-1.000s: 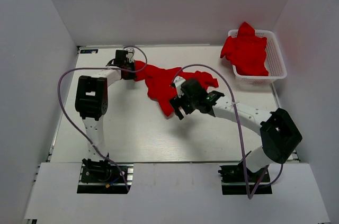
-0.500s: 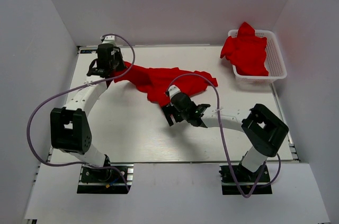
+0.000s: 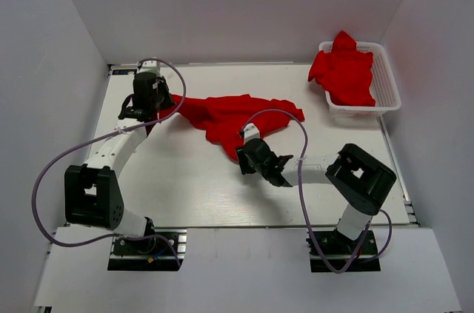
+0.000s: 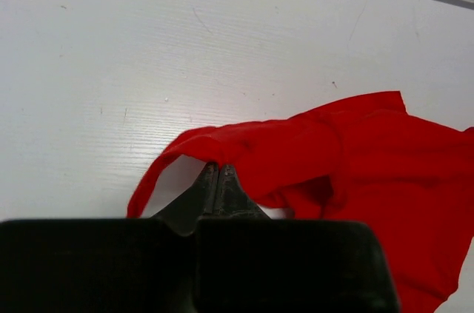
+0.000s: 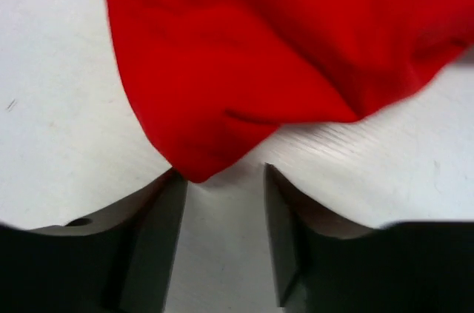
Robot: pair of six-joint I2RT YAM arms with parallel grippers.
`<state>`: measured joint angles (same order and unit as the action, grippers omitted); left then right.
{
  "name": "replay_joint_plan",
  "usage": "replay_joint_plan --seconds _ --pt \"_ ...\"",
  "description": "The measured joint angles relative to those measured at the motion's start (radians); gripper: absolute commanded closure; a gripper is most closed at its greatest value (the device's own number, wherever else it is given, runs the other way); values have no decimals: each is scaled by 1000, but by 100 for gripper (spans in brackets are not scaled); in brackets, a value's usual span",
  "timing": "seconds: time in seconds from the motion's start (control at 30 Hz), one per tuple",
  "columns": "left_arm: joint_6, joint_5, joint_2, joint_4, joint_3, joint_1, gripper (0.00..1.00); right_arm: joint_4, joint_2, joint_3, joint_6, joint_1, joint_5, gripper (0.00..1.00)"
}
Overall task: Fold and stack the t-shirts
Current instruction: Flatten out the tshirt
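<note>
One red t-shirt [image 3: 229,117] lies crumpled and stretched across the table's middle. My left gripper [image 3: 152,108] is shut on its left edge; the left wrist view shows the jaws pressed together [image 4: 216,169] with the t-shirt's [image 4: 348,157] hem pinched at the tips. My right gripper [image 3: 246,159] is open just below the shirt's near corner. In the right wrist view that t-shirt corner [image 5: 200,157] hangs by the left finger, with the gripper [image 5: 222,180] empty. More red t-shirts [image 3: 344,69] are piled in the basket.
A white lattice basket [image 3: 388,80] stands at the table's back right corner. A purple cable [image 3: 289,128] loops from the right arm over the shirt's right end. Grey walls close in on the left, back and right.
My left gripper has pulled the shirt's edge left and back, stretching it out. My right arm has swung lower and leftward, its open gripper now below the shirt's near corner.
</note>
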<state>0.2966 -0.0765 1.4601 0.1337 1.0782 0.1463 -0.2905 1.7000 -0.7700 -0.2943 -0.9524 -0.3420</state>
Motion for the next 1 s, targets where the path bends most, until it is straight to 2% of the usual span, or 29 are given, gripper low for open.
replay_joint_plan --seconds 0.03,0.13,0.17,0.23,0.33,0.37,0.47,0.5,0.6,0.63,0.67,0.7,0.8,0.87,1.0 --pt "0 0 -6 -7 -3 0 100 -17 -1 14 -9 0 -18 57" --pt "0 1 -24 -23 -7 0 100 -87 -5 65 -40 1 -72 67" --pt "0 2 -29 -29 -8 0 100 -110 -9 81 -42 1 -89 77" --pt "-1 7 -42 -43 -11 0 100 -154 -19 107 -40 3 -115 88" --pt "-6 14 -67 -60 -21 0 100 -211 -39 122 -27 4 -125 92" --pt "-8 16 -75 -63 -23 0 100 -233 -48 127 -19 3 -119 100" --pt "-11 19 -91 -72 -24 0 100 -286 -70 138 8 4 -80 100" --pt "-13 22 -94 -75 -25 0 100 -298 -74 140 18 4 -61 90" --pt "-20 29 -101 -75 -25 0 100 -301 -76 142 51 3 -14 88" --pt "-22 31 -103 -75 -25 0 100 -290 -75 140 60 3 -6 83" --pt "-23 32 -105 -75 -26 0 100 -283 -75 140 64 3 3 77" --pt "-23 33 -108 -75 -28 0 100 -280 -75 140 70 3 14 65" --pt "-23 34 -116 -74 -40 0 100 -279 -75 140 92 3 48 50" --pt "-23 36 -116 -74 -42 0 100 -278 -74 138 102 3 66 44" --pt "-23 39 -116 -75 -42 0 100 -259 -35 92 118 3 80 43"
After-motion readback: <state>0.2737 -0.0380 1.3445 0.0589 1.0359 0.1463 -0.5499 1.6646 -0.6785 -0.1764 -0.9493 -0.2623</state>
